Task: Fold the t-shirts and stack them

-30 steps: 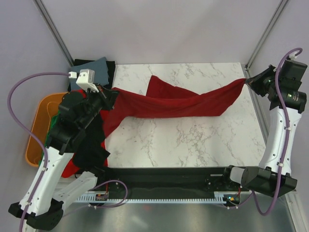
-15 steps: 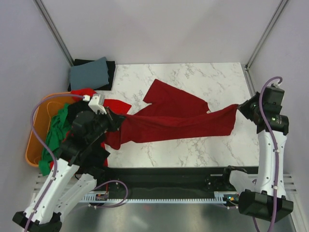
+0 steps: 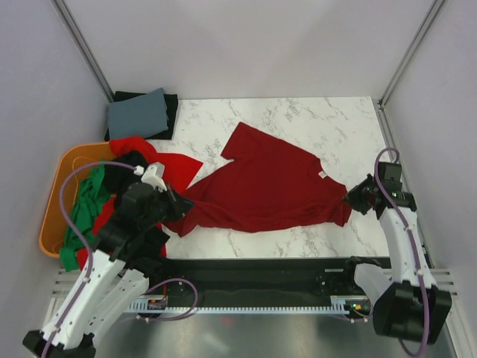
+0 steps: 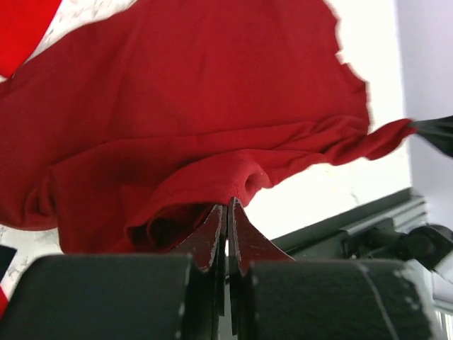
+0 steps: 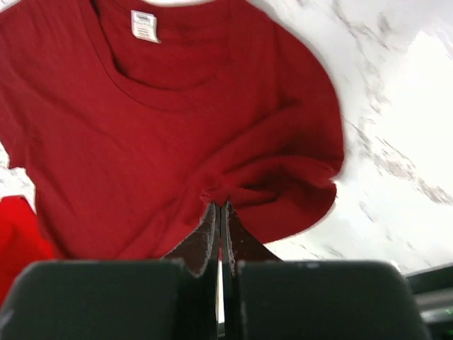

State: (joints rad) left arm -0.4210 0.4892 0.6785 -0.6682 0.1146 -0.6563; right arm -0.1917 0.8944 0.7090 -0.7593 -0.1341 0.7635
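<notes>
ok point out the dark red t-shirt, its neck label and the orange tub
dark red t-shirt [image 3: 268, 183], top external view, middle of its body
neck label [image 5: 144, 26], right wrist view, centre of tag
orange tub [image 3: 54, 205], top external view, left wall

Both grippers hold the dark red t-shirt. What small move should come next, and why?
Probably lower both held ends onto the table, pulling them slightly apart. The left gripper and right gripper are shut on opposite ends of the dark red t-shirt; those ends are bunched, while the rest lies spread.
</notes>
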